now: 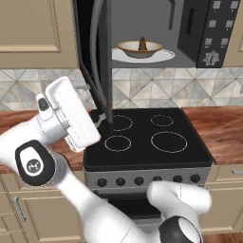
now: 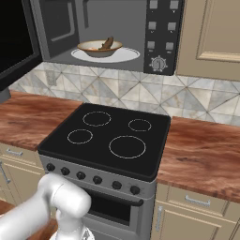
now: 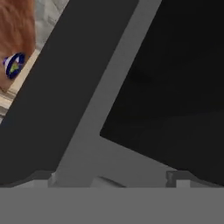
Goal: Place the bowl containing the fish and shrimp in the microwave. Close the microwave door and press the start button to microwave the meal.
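Bowl (image 1: 140,49) with the dark fish (image 1: 142,44) in it sits on the white round plate (image 1: 163,56) inside the microwave (image 1: 190,33); the shrimp cannot be made out. Left of the microwave, its door (image 1: 97,57) hangs wide open, swung out over the stove (image 1: 147,135) below. At the door's lower edge, the white arm reaches in and its pincer (image 1: 100,118) is up against the door, fingers spread wide, holding nothing. Right of the cavity is the black button panel (image 2: 161,35). In the hand view, the door's grey frame (image 3: 109,96) and dark glass (image 3: 175,78) loom close, with a small blue bowl (image 3: 14,65) far off on the tabletop (image 3: 15,35).
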### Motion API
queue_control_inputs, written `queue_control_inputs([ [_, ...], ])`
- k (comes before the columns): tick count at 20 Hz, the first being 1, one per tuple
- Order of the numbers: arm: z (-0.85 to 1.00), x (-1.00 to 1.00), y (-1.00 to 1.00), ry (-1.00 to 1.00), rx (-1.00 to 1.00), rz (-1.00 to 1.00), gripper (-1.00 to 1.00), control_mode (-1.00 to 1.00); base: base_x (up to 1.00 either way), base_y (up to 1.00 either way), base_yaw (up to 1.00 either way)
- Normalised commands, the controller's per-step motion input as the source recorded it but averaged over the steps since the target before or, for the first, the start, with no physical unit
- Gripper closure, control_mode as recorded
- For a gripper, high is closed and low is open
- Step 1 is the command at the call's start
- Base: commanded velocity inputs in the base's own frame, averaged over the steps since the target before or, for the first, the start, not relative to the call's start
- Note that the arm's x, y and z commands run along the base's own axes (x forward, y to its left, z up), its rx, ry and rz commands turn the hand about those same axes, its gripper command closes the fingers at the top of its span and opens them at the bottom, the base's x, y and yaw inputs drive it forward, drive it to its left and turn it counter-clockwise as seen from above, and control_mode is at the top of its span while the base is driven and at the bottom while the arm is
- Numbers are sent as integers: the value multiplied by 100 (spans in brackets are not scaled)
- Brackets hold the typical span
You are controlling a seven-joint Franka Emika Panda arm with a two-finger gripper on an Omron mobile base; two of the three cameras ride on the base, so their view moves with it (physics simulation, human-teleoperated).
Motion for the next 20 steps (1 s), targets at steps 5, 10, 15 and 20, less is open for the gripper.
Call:
queue_control_inputs([
  [5,0,-4,-100,-9,1,-16,-100,-100,0,0,0],
  [10,14,0,-100,-10,9,-5,-100,-100,0,0,0],
  [15,21,0,-100,-10,17,0,-100,-100,0,0,0],
  [20,2,16,-99,-5,26,10,-100,-100,0,0,0],
])
